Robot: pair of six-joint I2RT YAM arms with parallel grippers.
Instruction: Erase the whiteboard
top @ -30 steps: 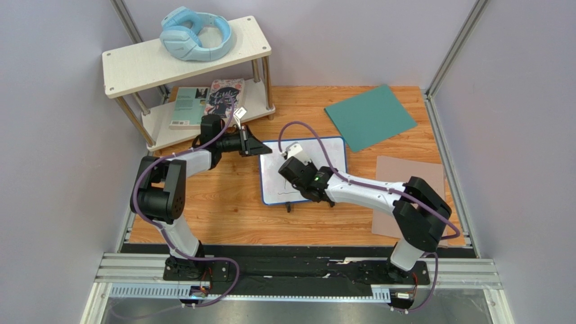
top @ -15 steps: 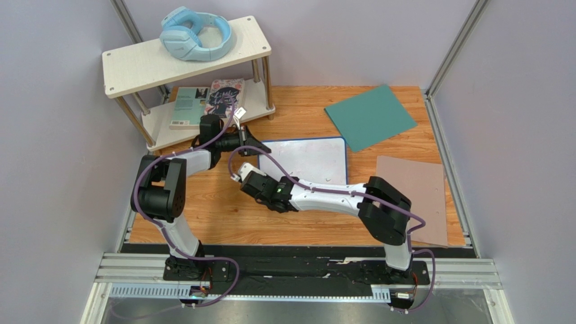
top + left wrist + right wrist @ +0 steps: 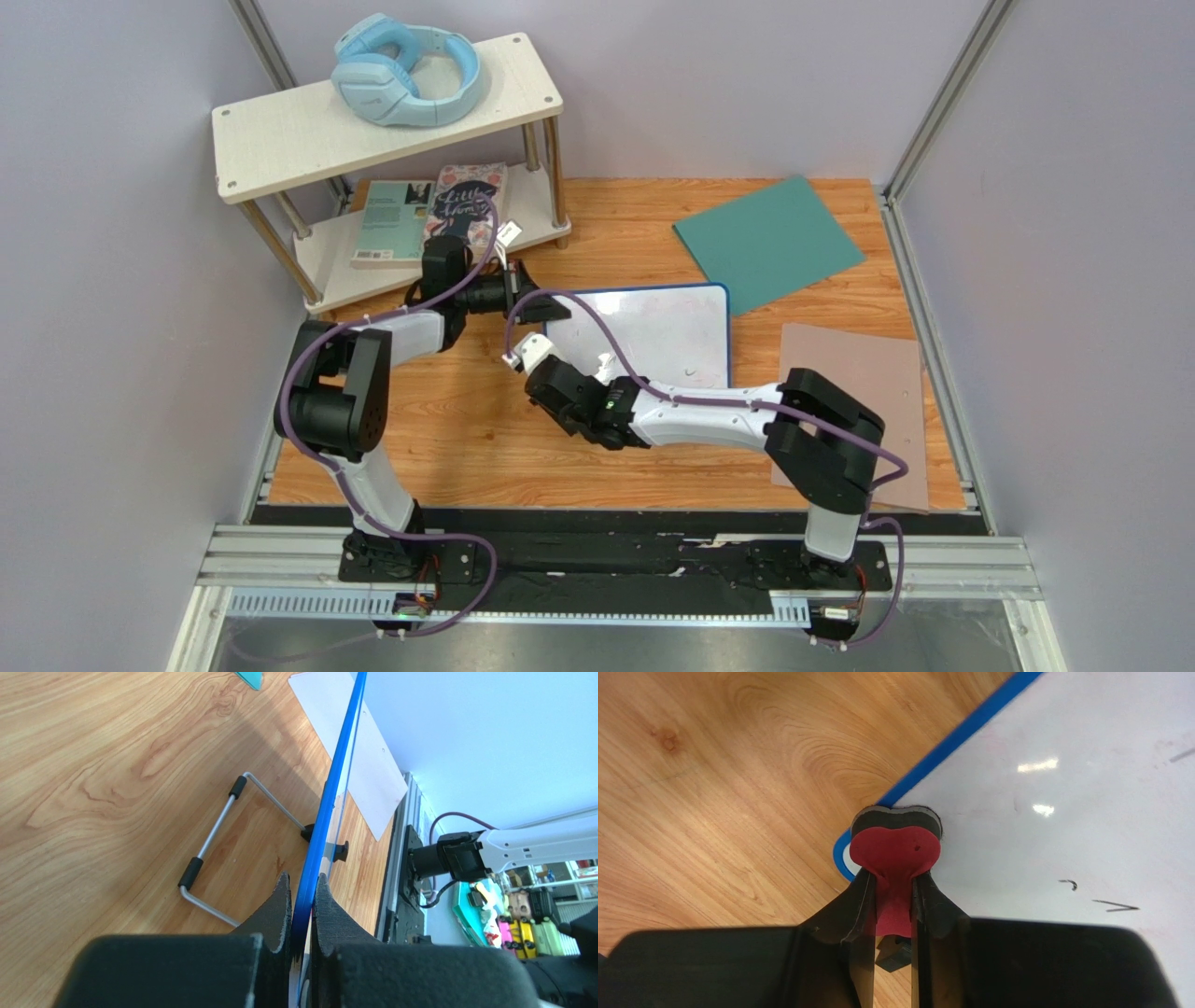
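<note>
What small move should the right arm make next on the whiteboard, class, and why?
Probably sweep the red eraser, pinched in the right jaws at the whiteboard corner, across to the few dark marks on it; the left jaws clamp its frame steady.

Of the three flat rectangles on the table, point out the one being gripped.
The whiteboard, glossy white with a blue frame: the left fingers pinch its edge. The teal sheet and the pinkish-brown mat are frameless and in no fingers.

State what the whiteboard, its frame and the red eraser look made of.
The whiteboard: glossy white coated panel, light glints on it. The frame: smooth blue, probably plastic. The eraser: matte red foam-like top over a dark felt-like layer.
</note>
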